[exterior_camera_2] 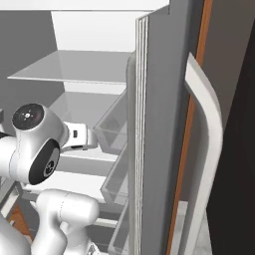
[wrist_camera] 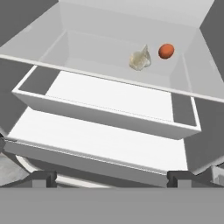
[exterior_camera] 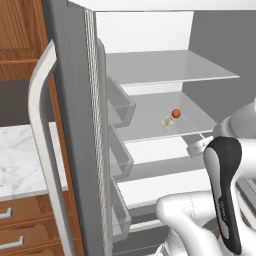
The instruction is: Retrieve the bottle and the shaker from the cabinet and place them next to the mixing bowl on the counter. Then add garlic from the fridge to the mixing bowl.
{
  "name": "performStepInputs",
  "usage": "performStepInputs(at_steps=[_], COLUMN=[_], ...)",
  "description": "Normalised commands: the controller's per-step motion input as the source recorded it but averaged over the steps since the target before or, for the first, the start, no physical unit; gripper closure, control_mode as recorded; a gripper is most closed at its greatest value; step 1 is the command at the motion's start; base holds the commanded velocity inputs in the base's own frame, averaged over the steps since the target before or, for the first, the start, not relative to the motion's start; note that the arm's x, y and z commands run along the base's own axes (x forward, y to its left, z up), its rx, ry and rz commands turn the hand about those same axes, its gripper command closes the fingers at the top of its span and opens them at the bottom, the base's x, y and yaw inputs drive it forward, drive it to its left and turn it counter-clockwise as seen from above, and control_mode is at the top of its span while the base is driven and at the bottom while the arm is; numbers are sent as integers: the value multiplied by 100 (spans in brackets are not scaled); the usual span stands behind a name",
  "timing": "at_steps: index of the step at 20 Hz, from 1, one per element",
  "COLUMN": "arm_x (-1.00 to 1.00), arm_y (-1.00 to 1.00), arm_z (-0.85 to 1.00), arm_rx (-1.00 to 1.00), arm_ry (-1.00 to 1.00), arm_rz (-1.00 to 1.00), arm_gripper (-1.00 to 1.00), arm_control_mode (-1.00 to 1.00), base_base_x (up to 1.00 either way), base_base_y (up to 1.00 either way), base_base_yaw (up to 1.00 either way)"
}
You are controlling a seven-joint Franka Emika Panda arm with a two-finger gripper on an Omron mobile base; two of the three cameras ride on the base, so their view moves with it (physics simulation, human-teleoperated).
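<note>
2 small things are seen on a clear shelf [exterior_camera: 150, 117] inside the open fridge [exterior_camera: 75, 100]: the garlic [exterior_camera: 167, 122] and a small orange ball [exterior_camera: 176, 113]. The garlic is pale and roundish. The orange ball is set just beside it, a little farther back and to the right. In the left base view the 2 look almost touching, but in the hand view a small gap is seen between them.

The pincer [wrist_camera: 111, 177] is held wide apart, with nothing between its 2 tips. The tips are seen low in the hand view, 1 at each side. The garlic is found well ahead of the pincer and higher up in that view, a bit to the right of the middle. The garlic is not touched by the pincer. Between the pincer and the garlic, the front edge of a white drawer [wrist_camera: 109, 111] is seen, under the clear shelf.

In the left base view the hand is placed at the right, near the front edge of the shelf, and the garlic lies to its left and farther in.

The fridge door is swung open, and its long pale handle [exterior_camera: 42, 150] is seen at the left. A piece of the white marble tabletop [exterior_camera: 22, 160] is seen behind the handle, over brown drawers.
</note>
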Motion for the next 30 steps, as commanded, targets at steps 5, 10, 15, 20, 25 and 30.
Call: performStepInputs(at_steps=[5, 10, 15, 20, 25, 30], arm_x=[0, 6, 35, 28, 25, 19], arm_y=[0, 0, 0, 0, 0, -2], arm_z=[0, 0, 0, 0, 0, -2], arm_rx=[0, 0, 0, 0, 3, 24], arm_ry=[0, 0, 0, 0, 0, -3], arm_rz=[0, 0, -6, -11, -20, -21], arm_gripper=[-100, -100, -100, -100, -100, -100], arm_control_mode=[100, -100, -100, -100, -100, -100], base_base_x=[21, 13, 0, 0, 0, 0], base_base_y=[0, 0, 0, 0, 0, 0], base_base_yaw=[0, 0, 0, 0, 0, 0])
